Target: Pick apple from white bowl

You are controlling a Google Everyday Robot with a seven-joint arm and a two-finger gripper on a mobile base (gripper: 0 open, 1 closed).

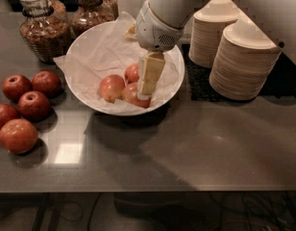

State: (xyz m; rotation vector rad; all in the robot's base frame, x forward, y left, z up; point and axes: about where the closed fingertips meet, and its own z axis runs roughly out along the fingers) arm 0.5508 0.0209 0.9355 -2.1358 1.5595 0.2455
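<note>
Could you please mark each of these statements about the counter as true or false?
1. Five red apples lie on the counter left of the white bowl. True.
2. The gripper hangs over the stacked paper bowls. False: it reaches down into the white bowl, at the front apple.
3. The white bowl holds three apples. True.
4. The white bowl is bare inside. False: crinkled white paper lines it.
5. The glass jars stand in front of the bowl, at the counter's near edge. False: they stand behind it, at the back left.
</note>
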